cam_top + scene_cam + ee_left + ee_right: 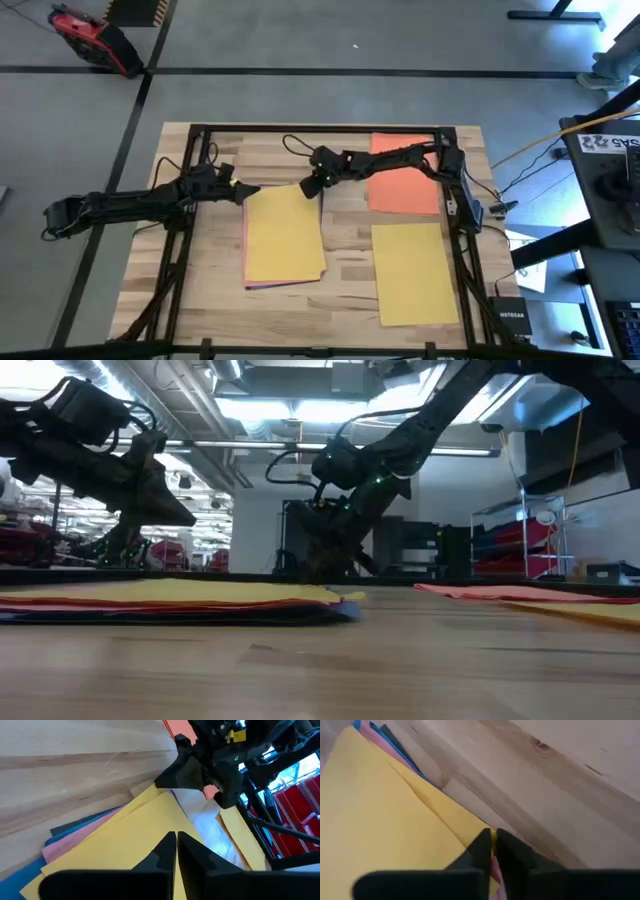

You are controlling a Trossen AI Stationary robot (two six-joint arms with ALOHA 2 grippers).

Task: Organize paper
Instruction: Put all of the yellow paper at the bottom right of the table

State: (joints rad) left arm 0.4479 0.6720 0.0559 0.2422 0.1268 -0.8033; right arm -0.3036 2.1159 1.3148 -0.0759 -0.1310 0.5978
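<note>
A: Near edge first. Lone yellow sheet (pixel 412 272) flat; beyond it an orange sheet (pixel 404 178), both well apart from the stack (pixel 283 238).

B: Tools?

A: Right tool (pixel 312 185) narrow, pinching the stack's top yellow corner. Left tool (pixel 240 192) narrow, empty, at the far left corner.

B: Advice?

A: Lift one sheet only, slowly; press the rest down with the left tool.

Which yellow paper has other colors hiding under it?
The yellow sheet on the stack between both grippers. Pink and blue edges peek out beneath it. The other yellow sheet, near the orange one, shows nothing underneath.
</note>
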